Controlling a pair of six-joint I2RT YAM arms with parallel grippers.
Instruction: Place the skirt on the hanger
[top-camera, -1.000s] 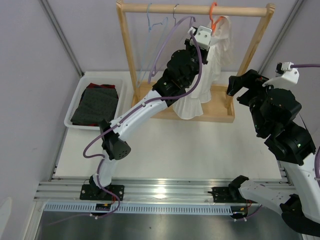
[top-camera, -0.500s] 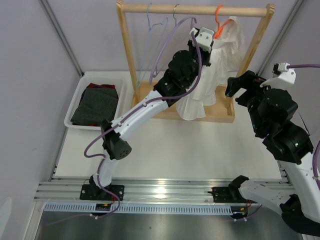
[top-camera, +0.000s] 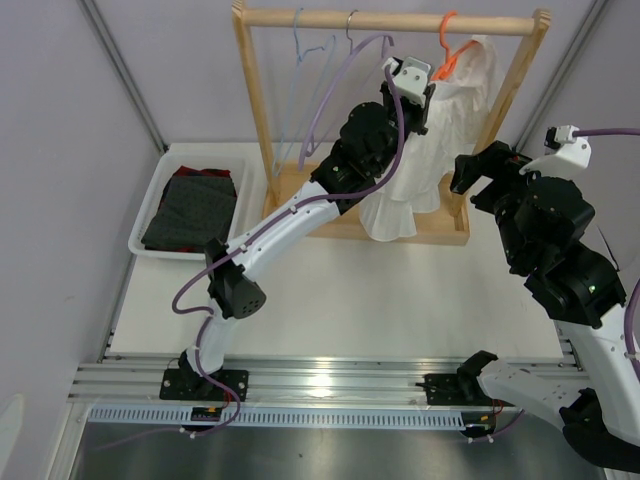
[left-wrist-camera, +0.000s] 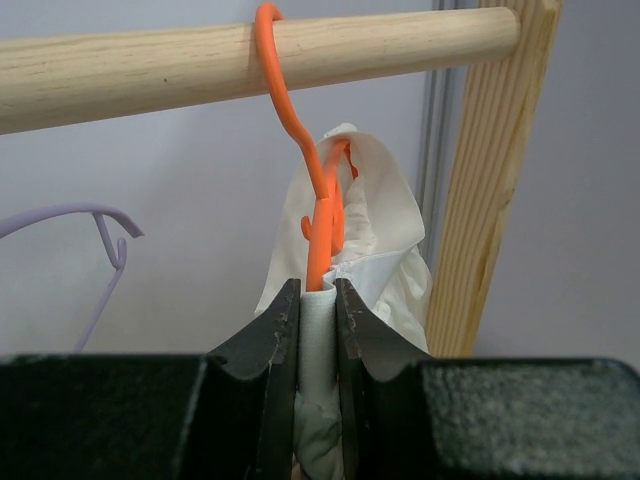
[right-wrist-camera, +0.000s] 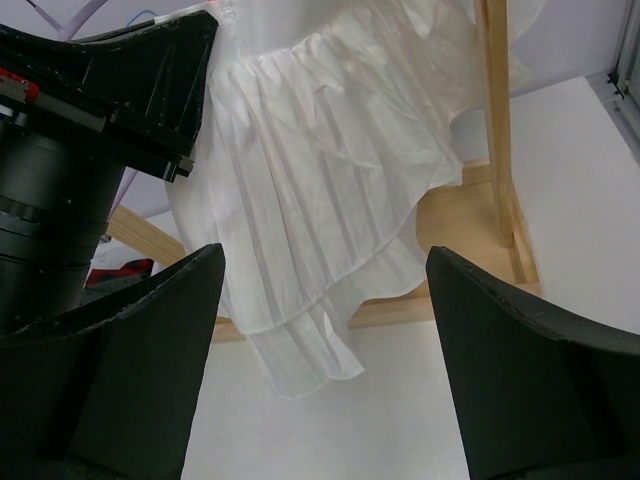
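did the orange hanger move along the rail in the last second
Yes. The orange hanger has slid right along the wooden rail, toward the rack's right post, the left fingers clamping the skirt under it.

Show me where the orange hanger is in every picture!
Top view: upper right, the orange hanger hooked over the wooden rail.
Left wrist view: in the middle, hooked on the rail and running down into the left claw.
Right wrist view: not in it.
Shared landmark: the white skirt, seen in all three.
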